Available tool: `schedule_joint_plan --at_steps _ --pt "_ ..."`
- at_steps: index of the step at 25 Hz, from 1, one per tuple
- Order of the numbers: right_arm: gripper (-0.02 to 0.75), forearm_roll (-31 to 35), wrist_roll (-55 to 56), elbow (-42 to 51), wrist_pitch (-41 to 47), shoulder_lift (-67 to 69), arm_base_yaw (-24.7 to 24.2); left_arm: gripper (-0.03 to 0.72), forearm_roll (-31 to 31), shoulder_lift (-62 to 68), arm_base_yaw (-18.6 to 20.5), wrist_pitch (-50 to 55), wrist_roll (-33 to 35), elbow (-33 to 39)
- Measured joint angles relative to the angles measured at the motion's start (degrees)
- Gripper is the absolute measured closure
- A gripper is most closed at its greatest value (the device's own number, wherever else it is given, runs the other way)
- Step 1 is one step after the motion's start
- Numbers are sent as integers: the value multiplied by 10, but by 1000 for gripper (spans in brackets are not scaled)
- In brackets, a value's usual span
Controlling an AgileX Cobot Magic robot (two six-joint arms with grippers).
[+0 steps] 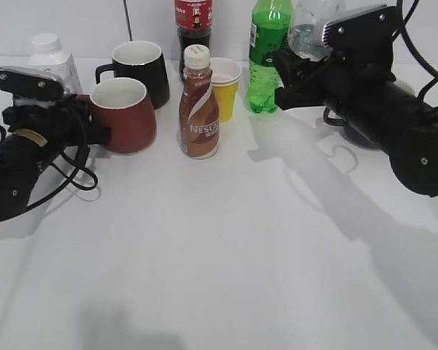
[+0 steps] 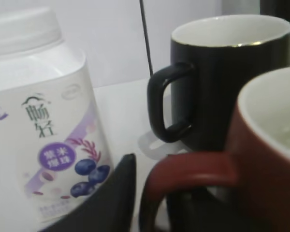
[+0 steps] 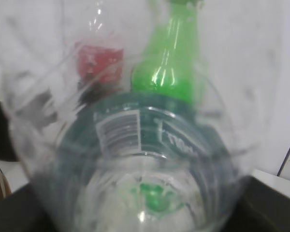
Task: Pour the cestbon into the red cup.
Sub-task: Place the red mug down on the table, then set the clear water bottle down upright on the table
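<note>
On the white surface, the brown Nescafe bottle stands nearest, just right of the red cup. The left pincer sits at the cup's left side; the left wrist view shows the cup's handle between dark fingers, and the pincer is opening around it, though the far finger is mostly hidden. Beside it stands a white yogurt bottle, and just behind the cup a black mug. Right of the Nescafe bottle is a small yellow cup, then a bright green bottle. The right pincer holds the cestbon, lifted off the surface near the green bottle's right, its clear body filling the right wrist view. A dark cola bottle stands farthest back.
</note>
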Motion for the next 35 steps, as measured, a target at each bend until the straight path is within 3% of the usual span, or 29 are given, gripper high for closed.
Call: schedule_joint_plan --at_steps 2,5,12,19,28,35 --pt "273 0 0 0 0 0 0 438 -3 0 0 -1 -2 0" --pt "273 1 0 0 5 0 0 397 -4 -6 -1 -11 -3 13" --pt "273 5 0 -3 27 10 0 384 -5 -58 -3 -17 -5 73" --pt "273 51 -10 -38 27 91 0 384 -5 -150 -5 -7 -10 142" --pt "273 27 1 -58 29 147 0 384 -5 -263 -5 179 -41 155" --pt "243 9 62 -59 37 149 0 384 -5 -331 -5 251 -42 155"
